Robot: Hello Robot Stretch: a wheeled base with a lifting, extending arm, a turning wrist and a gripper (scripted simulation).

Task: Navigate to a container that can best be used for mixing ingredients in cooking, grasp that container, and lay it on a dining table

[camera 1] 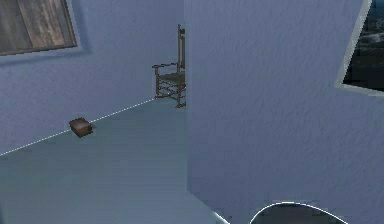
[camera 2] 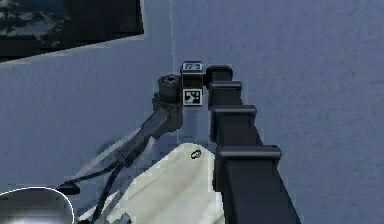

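Observation:
In the arm side view my arm [camera 2: 245, 150] rises from the bottom edge toward a blue wall. The gripper [camera 2: 88, 192] hangs from its dark body [camera 2: 165, 98], and the thin fingers [camera 2: 125, 160] slant down to the left. A round pale shape, part of my own body, lies at the bottom left corner, close to the fingertips. I cannot tell whether the gripper holds anything. A dark round shape with a white rim [camera 1: 296, 212] sits at the forward view's bottom right.
A blue wall corner [camera 1: 185, 110] juts out just ahead. A wooden rocking chair [camera 1: 170, 80] stands at the back, and a small brown box [camera 1: 80, 126] lies on the floor at the left. A whitish sloped surface [camera 2: 175, 185] lies under the arm.

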